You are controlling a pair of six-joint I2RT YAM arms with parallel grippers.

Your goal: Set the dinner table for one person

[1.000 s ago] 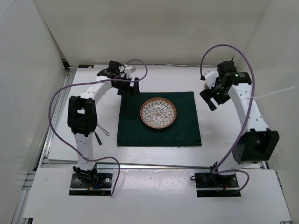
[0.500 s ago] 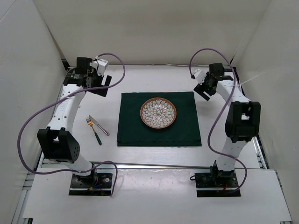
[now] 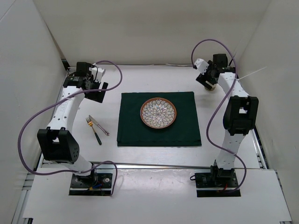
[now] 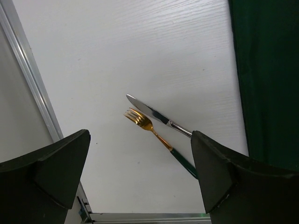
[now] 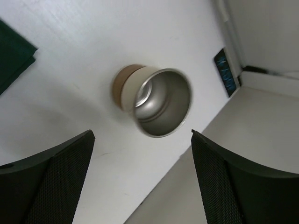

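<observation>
The white dinner table (image 3: 154, 156) carries a dark green cloth (image 3: 159, 133) with a patterned plate (image 3: 158, 113) on it. A gold fork with a green handle (image 3: 93, 130) and a silver knife (image 3: 99, 125) lie left of the cloth; both show in the left wrist view, fork (image 4: 149, 127) and knife (image 4: 154, 114). A cream cup with a metal inside (image 5: 156, 100) stands at the far right, mostly hidden under the right gripper in the top view. My left gripper (image 3: 96, 91) is open and empty above the far left of the table. My right gripper (image 3: 209, 84) is open and empty over the cup.
White walls enclose the table on three sides. Metal rails (image 4: 32, 88) run along the table's left edge and near edge (image 3: 154, 164). Purple cables loop from both arms.
My left gripper has swung from the cloth's far left corner out to the far left. My right gripper has moved further back, over the cup. Both stay open.
</observation>
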